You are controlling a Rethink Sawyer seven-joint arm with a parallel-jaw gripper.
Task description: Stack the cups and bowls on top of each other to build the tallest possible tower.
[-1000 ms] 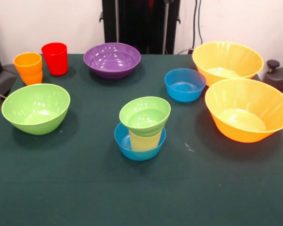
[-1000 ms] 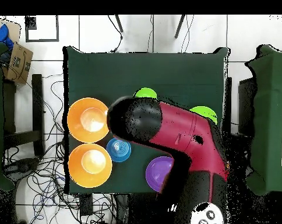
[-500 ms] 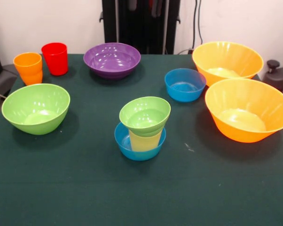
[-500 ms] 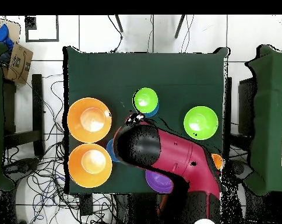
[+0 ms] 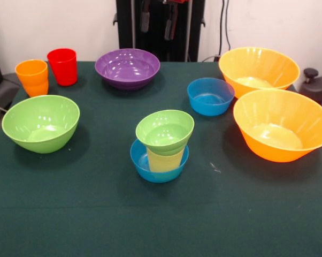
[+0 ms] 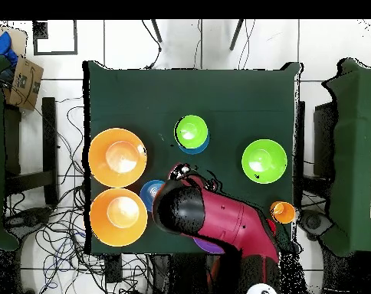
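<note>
The tower stands mid-table: a small blue bowl (image 5: 142, 160) holds a pale yellow cup (image 5: 165, 159), and a small green bowl (image 5: 165, 131) sits tilted on top; from overhead it shows as the green bowl (image 6: 192, 132). My gripper (image 5: 157, 24) hangs open and empty high above the table, between the tower and the purple bowl (image 5: 127, 67). Loose on the table are a red cup (image 5: 62, 66), an orange cup (image 5: 32, 77), a large green bowl (image 5: 40, 123), a second blue bowl (image 5: 210, 96) and two very large orange bowls (image 5: 258, 69) (image 5: 281, 125).
In the overhead view the red arm (image 6: 211, 218) covers the purple bowl and part of the blue bowl (image 6: 148, 191). The orange bowls (image 6: 116, 157) (image 6: 118, 217) lie along one table edge. A black device (image 5: 316, 85) sits just off the table.
The arm has drawn back toward its base, uncovering the tower and the large green bowl in the overhead view. The gripper's fingers have come into the front view at the top edge.
</note>
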